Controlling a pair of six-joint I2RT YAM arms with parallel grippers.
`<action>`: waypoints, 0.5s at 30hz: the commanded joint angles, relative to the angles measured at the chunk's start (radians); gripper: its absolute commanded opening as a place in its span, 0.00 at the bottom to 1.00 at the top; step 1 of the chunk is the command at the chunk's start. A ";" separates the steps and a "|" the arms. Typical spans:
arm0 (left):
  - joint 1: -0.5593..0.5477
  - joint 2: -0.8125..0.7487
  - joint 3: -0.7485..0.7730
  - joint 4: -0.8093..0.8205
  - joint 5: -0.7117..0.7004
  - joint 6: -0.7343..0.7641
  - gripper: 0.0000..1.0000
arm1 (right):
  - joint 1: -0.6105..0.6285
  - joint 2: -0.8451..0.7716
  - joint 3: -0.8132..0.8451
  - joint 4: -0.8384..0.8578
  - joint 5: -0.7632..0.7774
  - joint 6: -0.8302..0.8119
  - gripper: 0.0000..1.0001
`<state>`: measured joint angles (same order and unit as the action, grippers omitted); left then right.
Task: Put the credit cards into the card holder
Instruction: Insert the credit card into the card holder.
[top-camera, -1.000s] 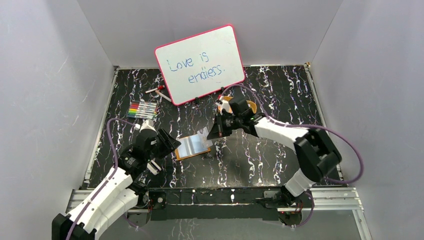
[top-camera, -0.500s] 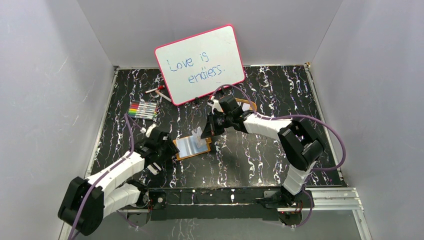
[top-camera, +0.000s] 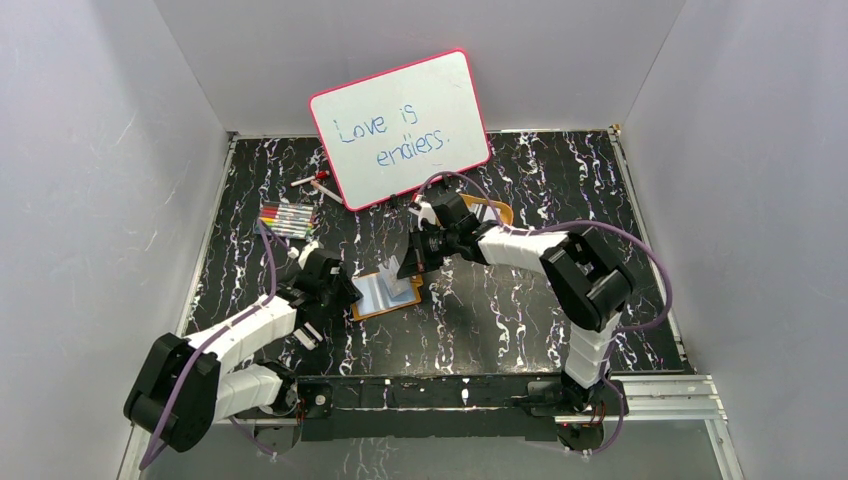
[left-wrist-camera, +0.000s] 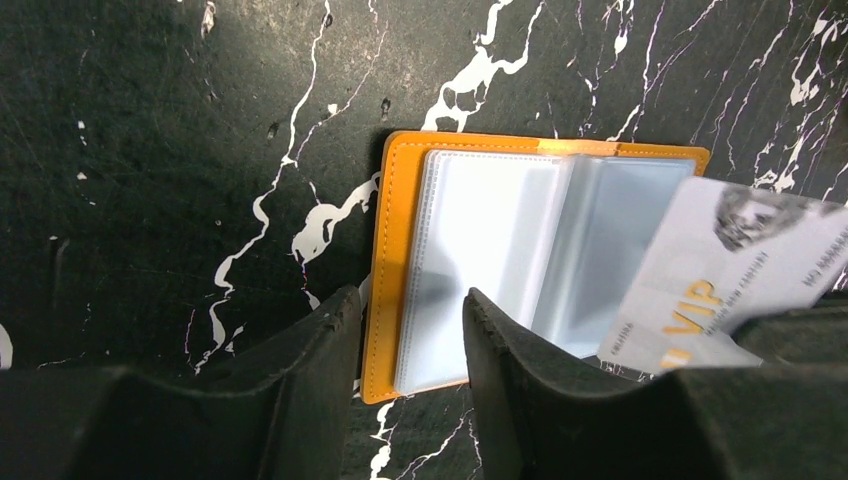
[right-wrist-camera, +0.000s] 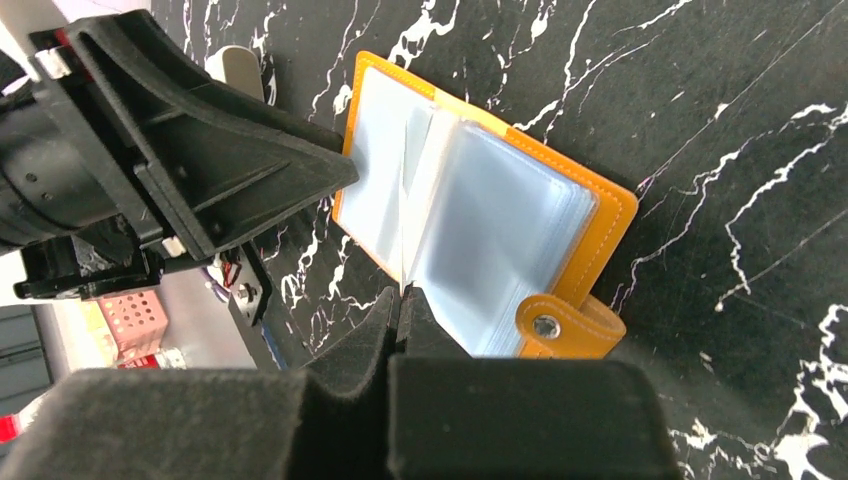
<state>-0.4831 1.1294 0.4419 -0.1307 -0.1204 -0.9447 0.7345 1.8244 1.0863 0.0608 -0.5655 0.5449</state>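
From above, the open card holder (top-camera: 372, 300) is seen flat on the surface (top-camera: 520, 310), the left tool (top-camera: 340, 290) brought up to its edge since a second ago. At the left wrist, that tool is shown spread astride the holder's corner; the clear sleeves (left-wrist-camera: 490, 230) look empty, and a credit card (left-wrist-camera: 720, 270) marked VIP is cut off at right. At the right wrist, the right tool (right-wrist-camera: 403, 300) is seen pinching that card, edge-on

orange card holder (left-wrist-camera: 385, 250), pale grey card (left-wrist-camera: 740, 260) with gold lettering, black table (left-wrist-camera: 150, 150) with white veins
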 joint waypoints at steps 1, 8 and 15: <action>0.005 0.014 -0.003 -0.010 -0.013 0.024 0.39 | -0.001 0.042 0.069 0.044 0.000 0.034 0.00; 0.005 0.006 -0.008 -0.005 -0.015 0.025 0.34 | -0.002 0.083 0.065 0.077 0.011 0.104 0.00; 0.005 0.008 -0.011 -0.001 -0.010 0.024 0.34 | 0.003 0.109 0.051 0.101 -0.014 0.136 0.00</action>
<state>-0.4831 1.1400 0.4400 -0.1139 -0.1204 -0.9340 0.7345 1.9251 1.1110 0.1028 -0.5552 0.6518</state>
